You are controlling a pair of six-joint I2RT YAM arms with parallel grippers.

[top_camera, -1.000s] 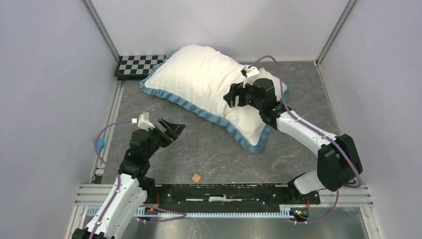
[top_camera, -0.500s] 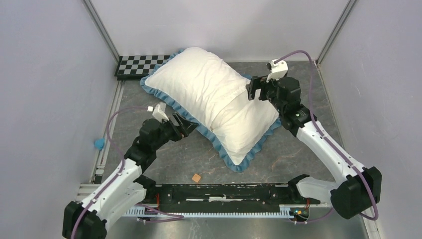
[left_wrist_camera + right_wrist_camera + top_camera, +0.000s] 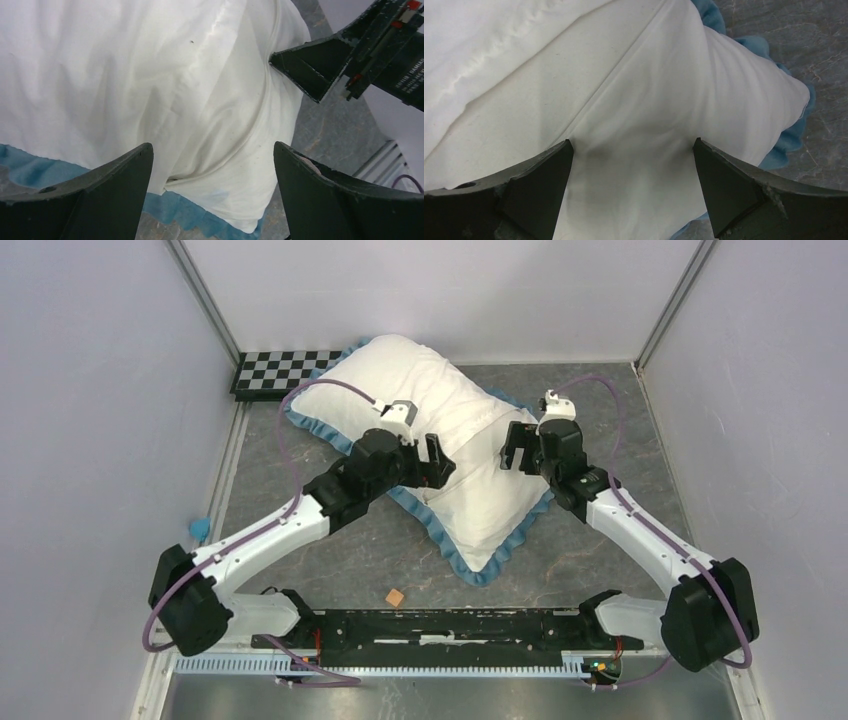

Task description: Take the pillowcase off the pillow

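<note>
The pillowcase [image 3: 390,390], white with a blue ruffled trim [image 3: 190,210], lies diagonally across the table with the pillow inside. The pillow's off-white near half [image 3: 480,505] shows past the edge of the cover's white top fabric, with a piped seam across it [image 3: 624,75]. My left gripper [image 3: 437,455] is open over the pillow's middle, above the fabric edge [image 3: 212,147]. My right gripper [image 3: 517,447] is open just above the off-white part near its right side [image 3: 633,141]. One of its fingers [image 3: 310,70] shows in the left wrist view.
A checkerboard [image 3: 280,370] lies at the back left, partly under the cover. A small tan cube [image 3: 396,596] sits near the front rail. A small blue object [image 3: 200,530] is by the left rail. Walls close in on three sides.
My left arm reached from beside the pillow's left edge to over its middle. My right gripper came nearer and lower onto the pillow. The pillow swung round earlier and has since stayed put.
</note>
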